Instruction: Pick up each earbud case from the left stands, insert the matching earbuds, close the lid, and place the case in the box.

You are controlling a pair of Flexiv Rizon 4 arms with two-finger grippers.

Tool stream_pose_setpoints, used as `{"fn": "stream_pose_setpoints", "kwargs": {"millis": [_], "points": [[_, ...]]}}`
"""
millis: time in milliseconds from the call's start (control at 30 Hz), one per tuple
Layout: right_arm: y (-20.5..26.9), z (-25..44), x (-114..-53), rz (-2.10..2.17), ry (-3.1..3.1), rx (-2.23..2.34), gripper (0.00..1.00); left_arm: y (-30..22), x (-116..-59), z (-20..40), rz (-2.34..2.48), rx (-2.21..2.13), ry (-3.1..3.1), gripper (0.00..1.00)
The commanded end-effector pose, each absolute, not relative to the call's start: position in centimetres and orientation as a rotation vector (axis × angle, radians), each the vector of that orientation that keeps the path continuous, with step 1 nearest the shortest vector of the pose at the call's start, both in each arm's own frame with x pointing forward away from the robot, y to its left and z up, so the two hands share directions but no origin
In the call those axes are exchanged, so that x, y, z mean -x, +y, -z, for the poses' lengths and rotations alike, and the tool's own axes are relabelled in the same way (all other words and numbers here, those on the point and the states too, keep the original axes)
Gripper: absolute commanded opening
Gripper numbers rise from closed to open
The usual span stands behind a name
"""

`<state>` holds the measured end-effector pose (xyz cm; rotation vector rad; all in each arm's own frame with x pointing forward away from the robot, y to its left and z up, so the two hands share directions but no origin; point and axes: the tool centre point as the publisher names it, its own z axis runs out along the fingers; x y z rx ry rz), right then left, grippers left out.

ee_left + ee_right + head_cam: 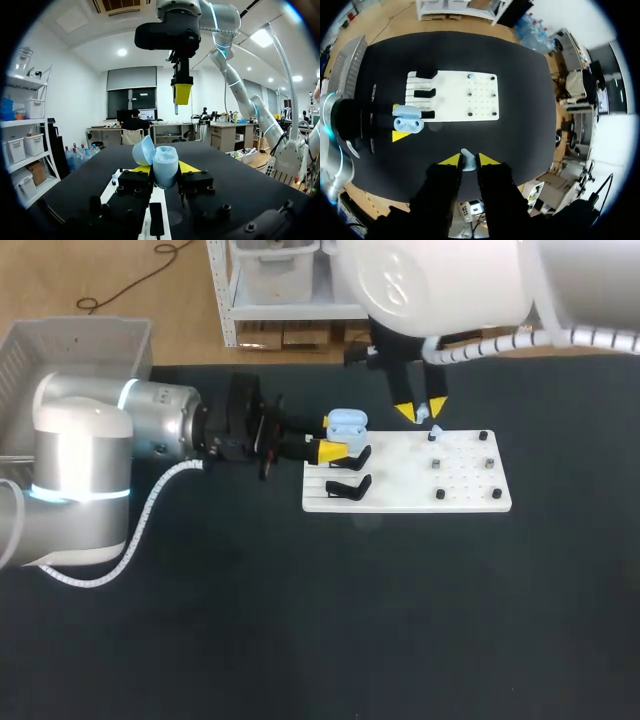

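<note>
Right pincer [465, 160] is closed narrowly on a pale earbud [467, 155] and holds it above the dark tabletop [300, 620], near the white board [400, 495]. Left pincer [165, 171] grips the light-blue earbud case [165, 159] from both sides, lid open, just beside the board's black stands [348, 487].

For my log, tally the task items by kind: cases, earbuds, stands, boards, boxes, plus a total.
earbud case: 1
earbuds: 2
black stands: 3
white board: 1
grey box: 1
Total: 8
</note>
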<state>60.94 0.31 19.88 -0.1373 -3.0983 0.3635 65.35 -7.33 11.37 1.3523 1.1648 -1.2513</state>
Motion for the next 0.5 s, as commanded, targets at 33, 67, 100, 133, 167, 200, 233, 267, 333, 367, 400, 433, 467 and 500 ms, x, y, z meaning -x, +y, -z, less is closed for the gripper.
{"fn": "stream_pose_setpoints", "kwargs": {"millis": [33,67,100,133,167,200,233,267,333,367,400,433,467,500], "points": [[1.0,-20.4,-62.1,-0.348,-3.02,0.333,0.0,-7.5,-65.0,-11.3,1.241,-1.345,1.168,0.0],[1.0,-20.4,-62.1,-0.339,-2.999,0.388,0.0,-7.6,-65.0,-11.3,1.239,-1.345,1.168,0.0],[1.1,-20.5,-62.2,-0.326,-2.99,0.44,0.0,-7.7,-64.9,-11.3,1.239,-1.345,1.166,0.0],[1.1,-20.5,-62.3,-0.32,-2.983,0.485,0.0,-7.8,-64.9,-11.3,1.238,-1.346,1.164,0.0],[1.2,-20.6,-62.3,-0.322,-2.973,0.515,0.0,-7.9,-64.9,-11.3,1.234,-1.351,1.161,0.0],[1.3,-20.5,-62.3,-0.313,-2.968,0.536,0.0,-8.1,-64.9,-11.3,1.231,-1.356,1.157,0.0],[1.4,-20.5,-62.3,-0.312,-2.972,0.552,0.0,-8.2,-64.9,-11.3,1.23,-1.359,1.153,0.0],[1.5,-20.4,-62.2,-0.305,-2.971,0.562,0.0,-8.3,-64.8,-11.3,1.228,-1.362,1.151,0.0],[1.7,-20.2,-62.1,-0.285,-2.961,0.582,0.0,-8.5,-64.8,-11.3,1.225,-1.366,1.146,0.0],[1.7,-20.1,-62.0,-0.29,-2.962,0.588,0.0,-8.6,-64.8,-11.3,1.224,-1.367,1.144,0.0],[1.7,-19.9,-62.0,-0.285,-2.96,0.594,0.0,-8.7,-64.8,-11.2,1.223,-1.368,1.141,0.0],[1.7,-19.9,-61.9,-0.28,-2.956,0.598,0.0,-8.7,-64.8,-11.2,1.223,-1.369,1.139,0.0],[1.8,-19.8,-61.9,-0.289,-2.956,0.606,0.0,-8.8,-64.8,-11.2,1.222,-1.369,1.137,0.0],[1.8,-19.8,-61.8,-0.291,-2.956,0.607,0.0,-8.8,-64.8,-11.1,1.221,-1.369,1.135,0.0]]}}
